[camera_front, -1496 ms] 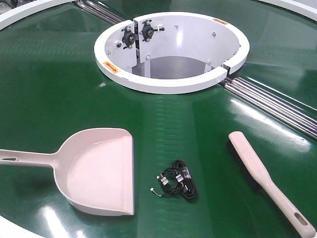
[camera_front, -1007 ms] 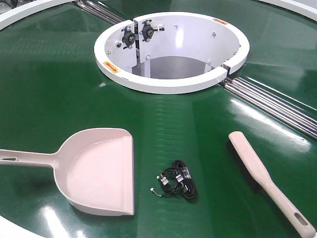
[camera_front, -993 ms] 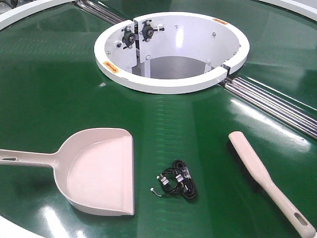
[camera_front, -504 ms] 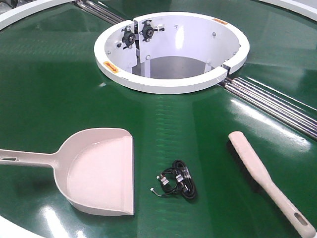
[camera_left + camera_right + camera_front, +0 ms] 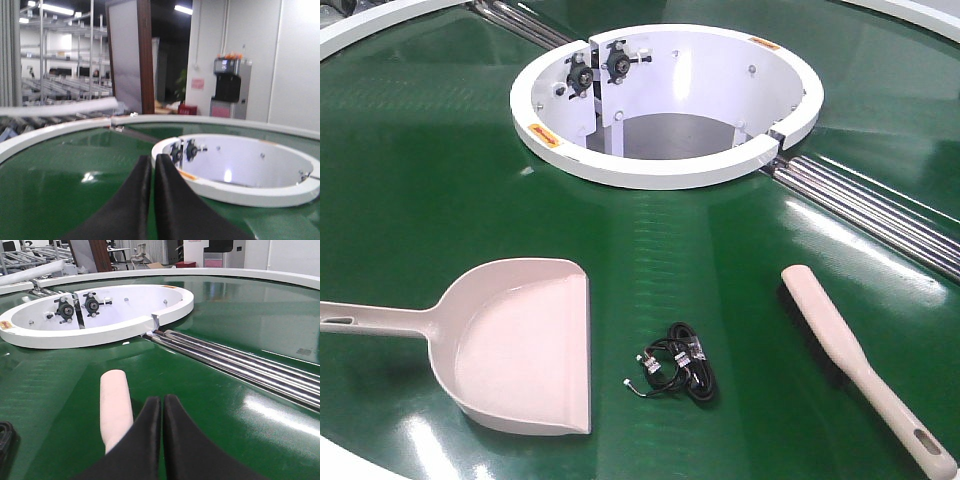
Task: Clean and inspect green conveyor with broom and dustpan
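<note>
The green conveyor fills the front view, with its white ring opening at centre back. The cream dustpan lies on the belt at front left, handle pointing left. The cream broom lies at front right, handle toward the front right corner. Neither gripper shows in the front view. In the left wrist view my left gripper is shut and empty above the belt, facing the ring. In the right wrist view my right gripper is shut and empty, just right of the broom's head.
A small black coiled cable with white connectors lies on the belt between dustpan and broom. Steel rollers run in a seam at right, also in the right wrist view. The white outer rim curves behind.
</note>
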